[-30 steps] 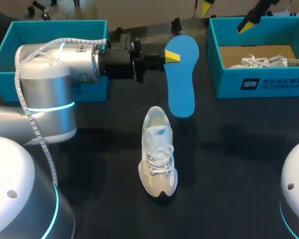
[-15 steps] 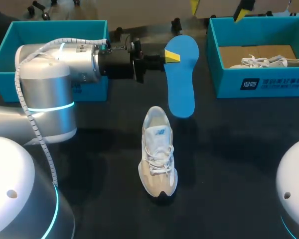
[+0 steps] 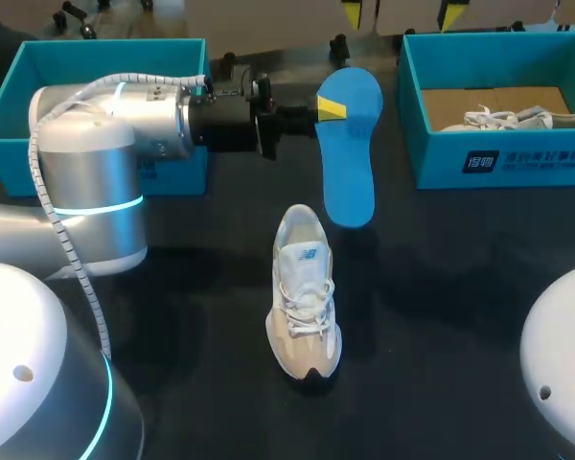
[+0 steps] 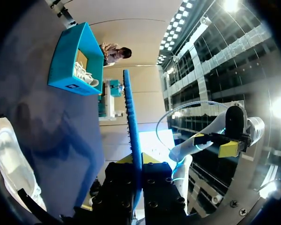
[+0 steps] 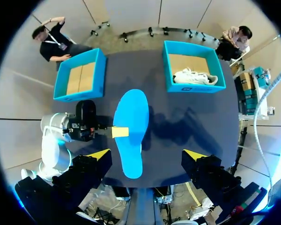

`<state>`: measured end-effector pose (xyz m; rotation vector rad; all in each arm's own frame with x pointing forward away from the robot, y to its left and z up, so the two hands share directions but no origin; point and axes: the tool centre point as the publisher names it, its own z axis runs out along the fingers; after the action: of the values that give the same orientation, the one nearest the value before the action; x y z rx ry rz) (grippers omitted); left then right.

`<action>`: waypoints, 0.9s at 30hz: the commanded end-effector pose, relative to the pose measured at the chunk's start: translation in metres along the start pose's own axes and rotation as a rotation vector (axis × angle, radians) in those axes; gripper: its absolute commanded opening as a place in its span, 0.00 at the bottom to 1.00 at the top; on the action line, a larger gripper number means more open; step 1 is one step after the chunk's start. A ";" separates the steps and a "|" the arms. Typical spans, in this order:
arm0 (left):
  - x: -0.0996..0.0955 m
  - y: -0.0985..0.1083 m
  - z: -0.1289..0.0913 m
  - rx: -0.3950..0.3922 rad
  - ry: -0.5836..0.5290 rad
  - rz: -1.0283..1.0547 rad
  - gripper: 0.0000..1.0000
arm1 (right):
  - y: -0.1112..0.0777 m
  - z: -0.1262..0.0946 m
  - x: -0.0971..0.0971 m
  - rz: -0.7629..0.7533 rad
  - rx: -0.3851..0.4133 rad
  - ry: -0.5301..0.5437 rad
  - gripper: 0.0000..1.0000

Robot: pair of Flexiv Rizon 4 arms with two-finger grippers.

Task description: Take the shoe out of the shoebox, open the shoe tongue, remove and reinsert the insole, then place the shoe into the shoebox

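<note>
Overhead, shoe (image 3: 305, 292) apart from insole (image 3: 350, 144).

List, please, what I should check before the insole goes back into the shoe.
1. Insole held by the left gripper: ok, clamped at its edge near one end, above the table.
2. Shoe upright on the table, apart from the insole: ok.
3. Shoe's tongue pulled back enough for the insole: cannot tell.
4. Right gripper free to steady the shoe: ok, open and empty, high above the table.
5. Empty box ready for the shoe: ok; the other box holds another shoe.
</note>
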<state>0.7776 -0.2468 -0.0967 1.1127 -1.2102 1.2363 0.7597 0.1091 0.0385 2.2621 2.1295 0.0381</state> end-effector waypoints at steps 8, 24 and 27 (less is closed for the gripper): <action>-0.001 0.000 0.001 0.000 0.001 0.001 0.00 | 0.003 0.000 0.011 -0.012 -0.011 -0.003 1.00; -0.001 0.000 0.001 0.000 0.001 0.001 0.00 | -0.006 0.009 -0.002 0.023 -0.039 0.138 1.00; -0.001 0.000 0.001 0.000 0.001 0.001 0.00 | -0.009 0.013 -0.010 0.042 -0.048 0.181 1.00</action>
<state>0.7776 -0.2468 -0.0967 1.1127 -1.2102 1.2363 0.7594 0.1140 0.0353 2.3212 2.1128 0.1580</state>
